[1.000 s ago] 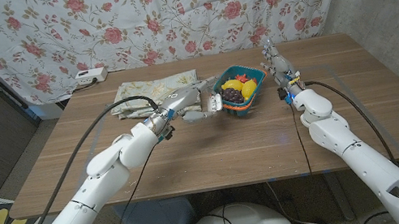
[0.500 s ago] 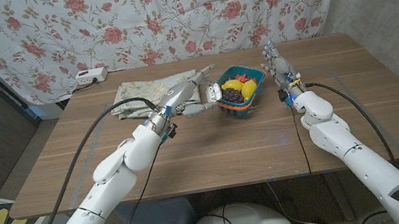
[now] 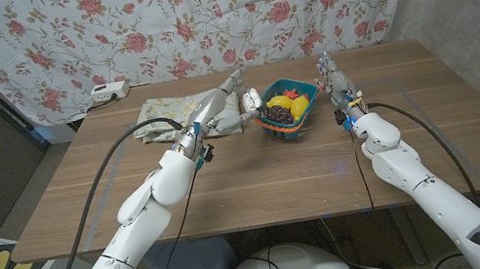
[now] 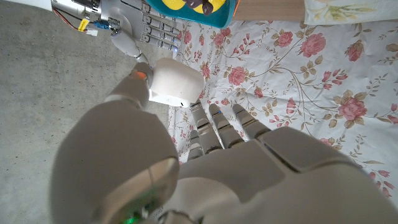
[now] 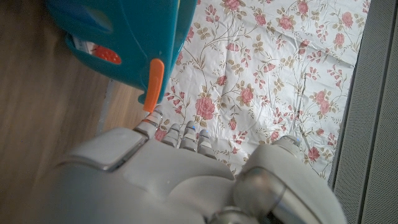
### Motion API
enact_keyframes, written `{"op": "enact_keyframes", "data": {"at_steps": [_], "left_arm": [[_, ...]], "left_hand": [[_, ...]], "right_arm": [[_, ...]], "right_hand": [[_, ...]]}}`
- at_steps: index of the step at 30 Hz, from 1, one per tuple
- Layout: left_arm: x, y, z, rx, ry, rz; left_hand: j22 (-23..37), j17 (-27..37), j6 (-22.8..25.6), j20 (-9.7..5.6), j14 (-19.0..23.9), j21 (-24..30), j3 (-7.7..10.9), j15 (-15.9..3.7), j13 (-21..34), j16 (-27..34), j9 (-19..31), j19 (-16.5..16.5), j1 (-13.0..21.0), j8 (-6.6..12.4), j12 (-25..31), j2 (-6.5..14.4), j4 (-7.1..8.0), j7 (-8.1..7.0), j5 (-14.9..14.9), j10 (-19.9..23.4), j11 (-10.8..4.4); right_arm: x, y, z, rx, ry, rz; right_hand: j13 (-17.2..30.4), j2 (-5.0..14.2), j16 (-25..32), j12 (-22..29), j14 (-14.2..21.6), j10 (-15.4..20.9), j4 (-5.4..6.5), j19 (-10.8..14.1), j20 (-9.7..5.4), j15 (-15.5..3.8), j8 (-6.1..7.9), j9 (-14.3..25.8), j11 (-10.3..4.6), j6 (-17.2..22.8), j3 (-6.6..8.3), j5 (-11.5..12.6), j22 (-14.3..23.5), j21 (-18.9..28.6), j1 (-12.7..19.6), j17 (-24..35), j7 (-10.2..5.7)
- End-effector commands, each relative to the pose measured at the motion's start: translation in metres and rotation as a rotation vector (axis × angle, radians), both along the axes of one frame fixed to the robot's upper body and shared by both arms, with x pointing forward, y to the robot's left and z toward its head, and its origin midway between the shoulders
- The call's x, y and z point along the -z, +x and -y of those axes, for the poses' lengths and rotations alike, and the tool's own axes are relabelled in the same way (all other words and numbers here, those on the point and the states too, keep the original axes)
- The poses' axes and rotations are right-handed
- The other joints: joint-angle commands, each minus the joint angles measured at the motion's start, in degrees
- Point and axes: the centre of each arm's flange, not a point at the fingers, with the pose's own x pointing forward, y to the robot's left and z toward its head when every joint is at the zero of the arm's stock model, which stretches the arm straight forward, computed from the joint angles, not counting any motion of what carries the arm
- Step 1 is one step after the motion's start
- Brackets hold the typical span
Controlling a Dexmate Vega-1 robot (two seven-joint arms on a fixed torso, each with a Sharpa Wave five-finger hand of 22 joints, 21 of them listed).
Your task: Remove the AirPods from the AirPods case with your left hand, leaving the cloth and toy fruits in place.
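Left hand is gripping a white AirPods case, lifted clear of the tabletop, just beside the teal basket of toy fruits. In the left wrist view the case is sitting pinched at the thumb. Cloth is lying behind the left hand. Right hand is standing empty beside the basket, fingers extended.

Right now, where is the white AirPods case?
In the head view the AirPods case is held up by the left hand, just left of the teal basket and right of the folded cloth.
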Motion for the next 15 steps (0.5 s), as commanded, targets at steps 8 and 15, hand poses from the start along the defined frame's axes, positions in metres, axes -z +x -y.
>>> {"op": "enact_keyframes", "data": {"at_steps": [8,15], "left_arm": [[-0.0091,0.0001,-0.0055,0.033,-0.21,-0.034],[-0.0112,-0.0009,-0.0075,0.05,-0.273,-0.057]], "left_hand": [[0.2,0.29,0.6,-0.09,0.85,-0.01,-0.46,-0.36,6.36,-0.17,0.11,0.59,0.6,0.0,7.76,0.54,0.11,0.01,0.22,5.27,-4.74],[0.2,0.31,0.75,-0.03,0.86,-0.04,-0.61,-0.33,6.46,-0.18,0.11,0.6,0.73,-0.04,7.82,0.62,0.12,0.25,0.26,5.25,-4.71]], "right_arm": [[0.0096,-0.0081,-0.01,0.006,0.024,0.036],[0.0078,-0.0125,-0.0155,0.013,0.004,0.051]], "right_hand": [[0.17,0.48,0.31,0.18,0.49,0.33,-0.07,-0.26,-0.02,-1.23,-0.21,0.2,0.02,-0.34,0.11,-0.24,0.17,0.0,0.62,-0.03,-0.31],[0.17,0.5,0.34,0.16,0.6,0.3,-0.11,-0.26,0.0,-1.29,-0.21,0.2,0.05,-0.37,0.15,-0.25,0.17,0.0,0.7,-0.03,-0.34]]}}
